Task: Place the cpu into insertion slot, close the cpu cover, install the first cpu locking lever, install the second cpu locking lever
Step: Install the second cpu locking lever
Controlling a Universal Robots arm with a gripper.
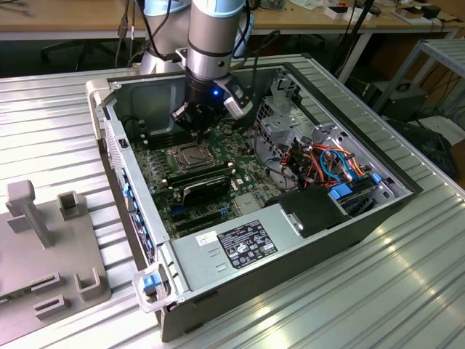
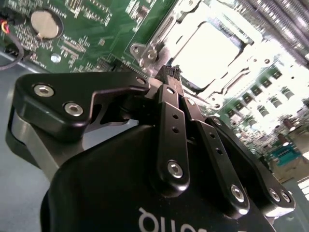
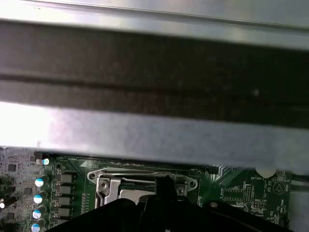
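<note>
Closed, empty fingers (image 2: 170,77) poised just beside the seated cpu (image 2: 212,48) — cpu cover (image 2: 159,36) near the motherboard's (image 2: 96,24) rear edge.

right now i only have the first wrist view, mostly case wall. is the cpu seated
Observer: Yes. In the second wrist view the cpu lies flat with the cpu cover down around it.
Operator: gripper open or shut
Observer: Shut. In the second wrist view the gripper has its fingertips together, with nothing visible between them.
Operator: where is it over the board
Observer: In the exterior view it hangs above the far edge of the cpu cover, inside the open computer case.
</note>
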